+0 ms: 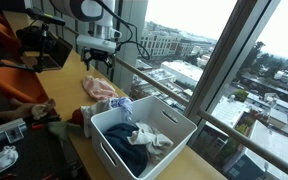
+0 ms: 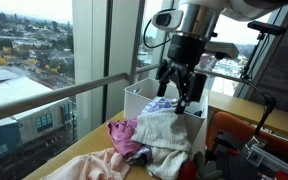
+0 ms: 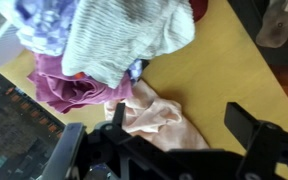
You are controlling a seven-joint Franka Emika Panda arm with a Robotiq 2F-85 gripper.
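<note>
My gripper (image 1: 97, 62) (image 2: 179, 88) (image 3: 180, 118) is open and empty. It hangs above a pile of clothes on a wooden table (image 3: 224, 70). In the wrist view a pale pink cloth (image 3: 154, 118) lies right below, between the fingers. A magenta garment (image 3: 74, 88), a white-grey knit (image 3: 124, 35) and a lilac cloth (image 3: 39, 20) lie beyond it. The pile shows in both exterior views (image 1: 102, 90) (image 2: 149, 135).
A white laundry basket (image 1: 174, 130) (image 2: 134, 100) holding dark blue and white clothes stands next to the pile, along the window railing (image 1: 164, 85). An orange chair (image 1: 4, 40) and cables stand behind the arm. A dark object (image 3: 14, 120) lies at the table's edge.
</note>
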